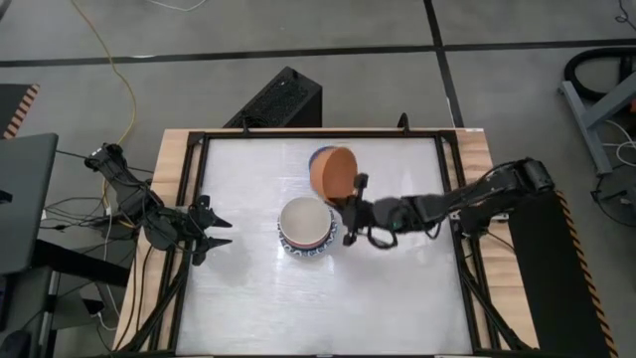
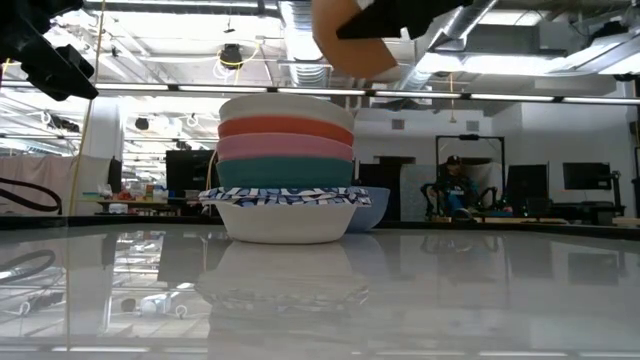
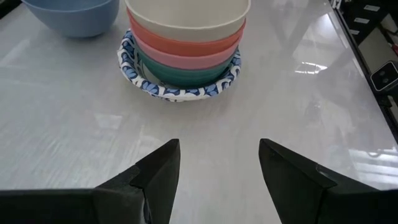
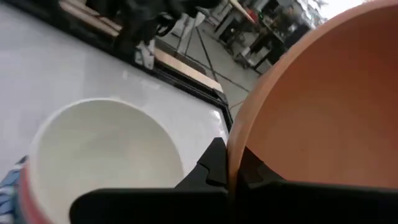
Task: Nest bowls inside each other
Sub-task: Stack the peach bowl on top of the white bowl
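A stack of nested bowls (image 1: 306, 224) stands mid-table: a white bowl with a blue patterned rim (image 2: 285, 215) at the bottom, then green, pink and red bowls, and a cream bowl (image 4: 106, 149) on top. My right gripper (image 1: 350, 199) is shut on an orange bowl (image 1: 333, 171), held in the air just beyond the stack's far right side. A blue bowl (image 3: 78, 15) rests on its base on the table behind the stack. My left gripper (image 3: 217, 168) waits open near the table's left edge, pointing at the stack. My right gripper pinches the orange bowl's rim (image 4: 235, 163), one finger inside the bowl and one outside. It reaches in from the table's right side, nearly level. The bowl is lifted clear of the table, tipped well onto its side, higher than the stack's top.
A black frame (image 1: 199, 149) runs round the white tabletop. Bare table lies in front of the stack and to both of its sides. The room beyond shows desks, screens and a seated person (image 2: 452, 185).
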Robot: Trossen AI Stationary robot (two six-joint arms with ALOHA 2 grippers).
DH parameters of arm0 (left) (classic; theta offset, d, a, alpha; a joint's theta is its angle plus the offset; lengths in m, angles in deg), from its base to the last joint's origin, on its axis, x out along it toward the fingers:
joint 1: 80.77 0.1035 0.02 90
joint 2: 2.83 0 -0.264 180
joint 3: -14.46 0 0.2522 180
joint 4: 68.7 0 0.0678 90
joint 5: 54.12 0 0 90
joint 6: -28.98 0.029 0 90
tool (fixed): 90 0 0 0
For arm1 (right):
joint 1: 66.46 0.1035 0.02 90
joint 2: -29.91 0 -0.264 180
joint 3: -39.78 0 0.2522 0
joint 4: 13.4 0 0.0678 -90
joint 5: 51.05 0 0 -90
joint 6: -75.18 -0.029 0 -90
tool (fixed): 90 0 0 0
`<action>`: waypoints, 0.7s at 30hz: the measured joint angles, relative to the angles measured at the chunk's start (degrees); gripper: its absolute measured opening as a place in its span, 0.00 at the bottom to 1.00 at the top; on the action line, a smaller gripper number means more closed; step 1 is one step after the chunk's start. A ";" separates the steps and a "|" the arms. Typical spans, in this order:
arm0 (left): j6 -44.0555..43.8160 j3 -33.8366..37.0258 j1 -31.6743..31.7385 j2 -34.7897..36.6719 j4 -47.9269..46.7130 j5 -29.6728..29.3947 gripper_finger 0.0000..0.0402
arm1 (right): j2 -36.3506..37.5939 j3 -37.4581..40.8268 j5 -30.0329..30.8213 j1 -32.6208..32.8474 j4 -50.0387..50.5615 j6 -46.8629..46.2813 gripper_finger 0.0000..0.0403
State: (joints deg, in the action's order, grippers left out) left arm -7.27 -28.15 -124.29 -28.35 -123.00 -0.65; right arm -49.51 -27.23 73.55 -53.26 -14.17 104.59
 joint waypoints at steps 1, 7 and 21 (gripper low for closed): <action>0.00 0.00 0.00 0.02 -0.03 -0.02 0.52 | -1.09 0.01 1.01 1.08 -1.31 1.54 0.02; 0.00 0.00 0.00 0.00 -0.34 0.00 0.52 | -8.16 0.02 2.47 3.58 -11.00 17.21 0.02; 0.02 0.00 0.00 0.00 -0.70 0.00 0.52 | -9.82 -5.96 -6.12 2.39 -0.21 2.78 0.02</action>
State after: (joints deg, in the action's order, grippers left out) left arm -7.25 -28.15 -124.30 -28.35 -123.70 -0.65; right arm -59.33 -33.19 67.44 -50.87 -14.39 107.37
